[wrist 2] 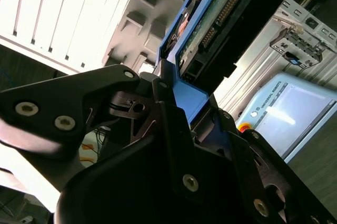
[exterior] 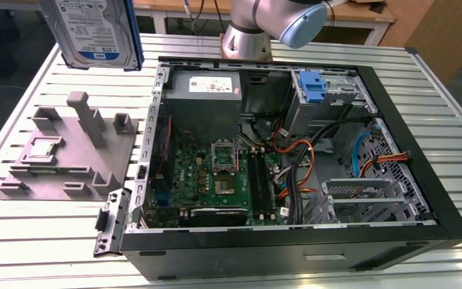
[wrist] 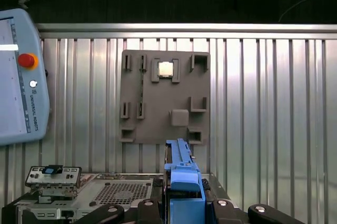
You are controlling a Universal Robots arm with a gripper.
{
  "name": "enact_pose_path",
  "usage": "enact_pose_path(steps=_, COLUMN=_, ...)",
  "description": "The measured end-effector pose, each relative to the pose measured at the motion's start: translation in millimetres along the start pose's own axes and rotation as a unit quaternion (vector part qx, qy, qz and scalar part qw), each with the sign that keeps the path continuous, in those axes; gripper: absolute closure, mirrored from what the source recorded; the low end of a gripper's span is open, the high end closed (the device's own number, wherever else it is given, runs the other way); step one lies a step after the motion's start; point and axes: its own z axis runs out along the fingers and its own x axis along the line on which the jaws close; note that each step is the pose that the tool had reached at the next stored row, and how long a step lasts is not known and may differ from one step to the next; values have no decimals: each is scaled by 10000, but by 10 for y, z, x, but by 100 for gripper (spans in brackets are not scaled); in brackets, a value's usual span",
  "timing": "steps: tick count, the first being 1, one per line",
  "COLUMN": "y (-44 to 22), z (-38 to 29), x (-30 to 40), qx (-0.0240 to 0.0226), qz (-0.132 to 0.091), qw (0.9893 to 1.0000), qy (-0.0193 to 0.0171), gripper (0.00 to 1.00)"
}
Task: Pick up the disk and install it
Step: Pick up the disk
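The disk (exterior: 94, 30), a silver hard drive with a white and blue label in a blue carrier frame, hangs upright in the air at the exterior view's upper left, above the grey holder plate (exterior: 70, 150). In the first wrist view I see the disk (wrist: 181, 174) edge-on, with my gripper (wrist: 181, 205) shut on its blue frame. The second wrist view shows the disk's green circuit side (wrist 2: 221, 8) sticking out from my gripper (wrist 2: 176, 108).
An open computer case (exterior: 444, 198) lies on the slatted metal table (exterior: 22, 253), with motherboard, cables and a drive bay holding a blue bracket (exterior: 313, 87). The holder plate (wrist: 164, 113) carries a small silver chip (wrist: 166, 69). A teach pendant (wrist: 18, 77) lies on the table.
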Motion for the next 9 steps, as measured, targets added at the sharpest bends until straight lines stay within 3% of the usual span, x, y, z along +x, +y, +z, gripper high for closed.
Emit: enact_pose_path(steps=9, y=-153, z=-2, x=-2, qx=0, qz=0, qw=10000, qy=0, gripper=64)
